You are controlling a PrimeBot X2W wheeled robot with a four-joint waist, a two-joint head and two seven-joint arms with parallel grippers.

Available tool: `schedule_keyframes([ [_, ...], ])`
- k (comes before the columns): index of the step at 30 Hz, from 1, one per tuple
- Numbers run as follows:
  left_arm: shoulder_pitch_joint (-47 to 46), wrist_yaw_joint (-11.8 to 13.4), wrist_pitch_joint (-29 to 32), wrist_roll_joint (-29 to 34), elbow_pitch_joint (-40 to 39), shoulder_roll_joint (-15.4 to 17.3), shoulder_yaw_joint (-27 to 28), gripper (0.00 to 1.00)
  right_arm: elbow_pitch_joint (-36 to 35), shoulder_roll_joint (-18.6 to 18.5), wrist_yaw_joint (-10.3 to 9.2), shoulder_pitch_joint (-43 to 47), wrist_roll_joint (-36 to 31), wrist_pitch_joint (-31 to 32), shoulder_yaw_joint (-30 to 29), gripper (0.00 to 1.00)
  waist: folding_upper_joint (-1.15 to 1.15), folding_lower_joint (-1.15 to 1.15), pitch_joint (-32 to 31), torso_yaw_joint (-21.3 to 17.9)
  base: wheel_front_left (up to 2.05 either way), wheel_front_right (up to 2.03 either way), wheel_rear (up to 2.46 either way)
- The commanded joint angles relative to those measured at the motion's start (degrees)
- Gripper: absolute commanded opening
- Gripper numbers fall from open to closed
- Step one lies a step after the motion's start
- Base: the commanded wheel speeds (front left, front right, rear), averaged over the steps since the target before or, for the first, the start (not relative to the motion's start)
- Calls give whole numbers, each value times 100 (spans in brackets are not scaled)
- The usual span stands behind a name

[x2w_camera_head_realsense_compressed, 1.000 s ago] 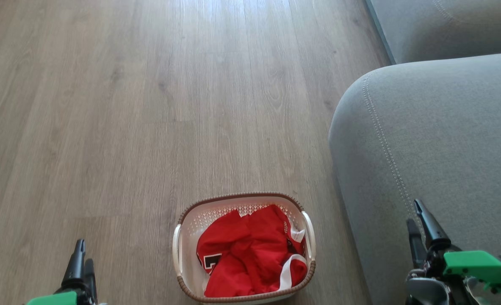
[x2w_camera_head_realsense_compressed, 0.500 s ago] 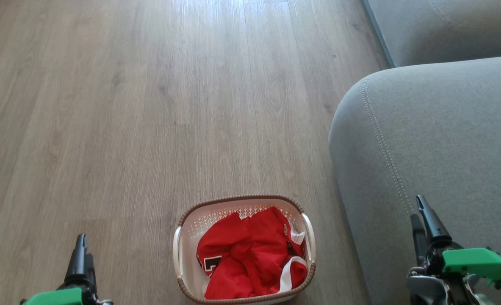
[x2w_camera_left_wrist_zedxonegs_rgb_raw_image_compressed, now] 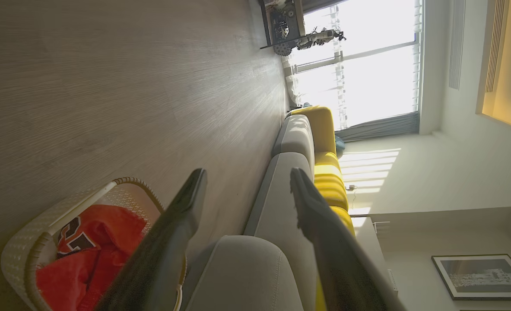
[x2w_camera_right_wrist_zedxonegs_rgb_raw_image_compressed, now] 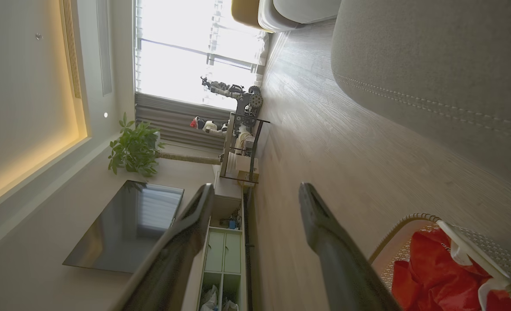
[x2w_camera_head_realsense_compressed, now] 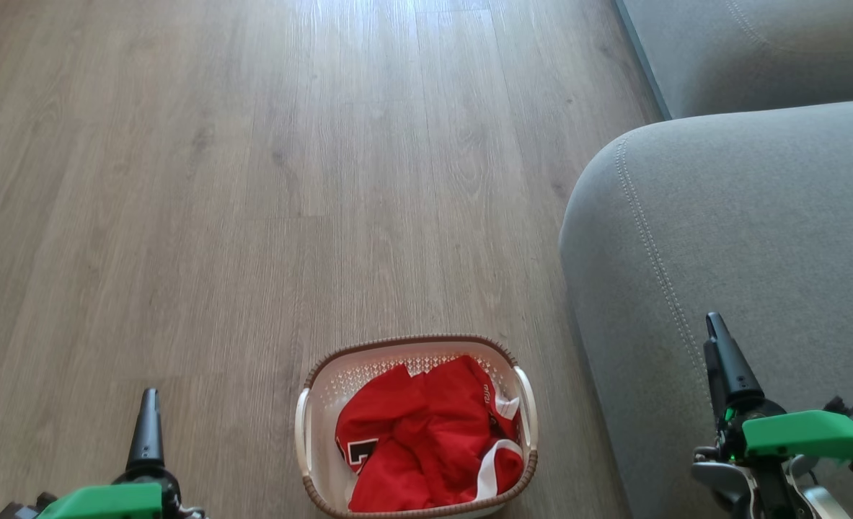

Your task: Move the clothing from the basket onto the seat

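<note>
White perforated laundry basket [x2w_camera_head_realsense_compressed: 365, 369] with a brown woven-look rim sits on the wood-plank floor [x2w_camera_head_realsense_compressed: 253, 180]. The red jersey clothing [x2w_camera_head_realsense_compressed: 426, 440] is bunched inside the basket, all of it within the rim. White trim shows on the side of the heap nearest the sofa, and a black-and-white number print on the opposite side.

The grey seat cushion [x2w_camera_head_realsense_compressed: 743, 238], with a double stitch seam along its rounded edge, stands just right of the basket, with a narrow strip of floor between them. A 2nd grey cushion [x2w_camera_head_realsense_compressed: 758, 50] lies farther from the basket on the same side.

The left pincer [x2w_camera_head_realsense_compressed: 150, 404] hangs left of the basket over the floor, apart from the basket. In the left wrist view its 2 fingers [x2w_camera_left_wrist_zedxonegs_rgb_raw_image_compressed: 182, 224] stand wide apart, gripping nothing.

The right pincer [x2w_camera_head_realsense_compressed: 714, 333] is right of the basket, over the front part of the seat; I cannot tell if it touches the fabric. In the right wrist view its 2 fingers [x2w_camera_right_wrist_zedxonegs_rgb_raw_image_compressed: 324, 233] are also spread wide and empty.

Yellow sofa cushions [x2w_camera_left_wrist_zedxonegs_rgb_raw_image_compressed: 324, 129] run on past the basket toward a bright window [x2w_camera_left_wrist_zedxonegs_rgb_raw_image_compressed: 367, 65].
</note>
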Motion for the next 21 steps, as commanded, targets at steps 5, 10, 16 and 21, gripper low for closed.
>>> schedule_keyframes([
  [5,-103,80,-161,652,-321,57,-60,100,-343,35,0,-148,-770,-48,-150,100,0,0,-20,3,0,0,0],
  [10,-89,128,-245,1180,-374,61,-155,100,-440,100,0,-113,-1330,-54,-210,100,0,0,-36,6,0,0,0],
  [16,-68,166,-346,1876,-405,65,-260,100,-525,178,0,-75,-2033,-62,-266,100,0,0,-53,7,0,0,0],
  [21,-27,188,-430,2398,-415,68,-311,100,-548,243,0,-34,-2524,-68,-310,100,0,0,-65,8,0,0,0],
])
